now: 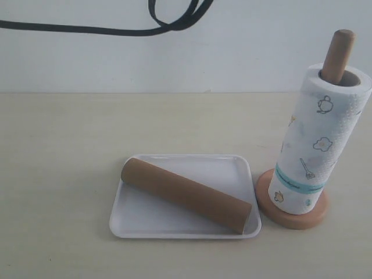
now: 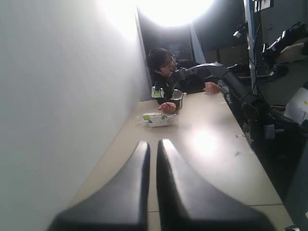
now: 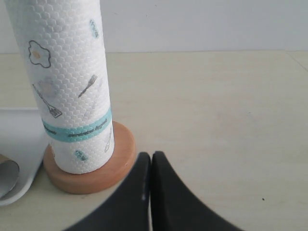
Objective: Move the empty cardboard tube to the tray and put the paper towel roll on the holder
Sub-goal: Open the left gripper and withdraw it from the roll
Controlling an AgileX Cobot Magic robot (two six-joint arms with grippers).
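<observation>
Right pincer point(image 3: 148, 159), closed and empty (our left pincer point(image 2: 153, 144) too), sits nearer the paper towel roll point(image 3: 67, 82), upright on the holder point(image 3: 122, 154).

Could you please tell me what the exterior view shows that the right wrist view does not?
Only the exterior view shows the whole tray, the empty cardboard tube lying diagonally in it, the holder's dowel tip above the paper towel roll, and a black cable. Only the right wrist view shows the right gripper, shut. Both show the roll on the holder's base.
</observation>
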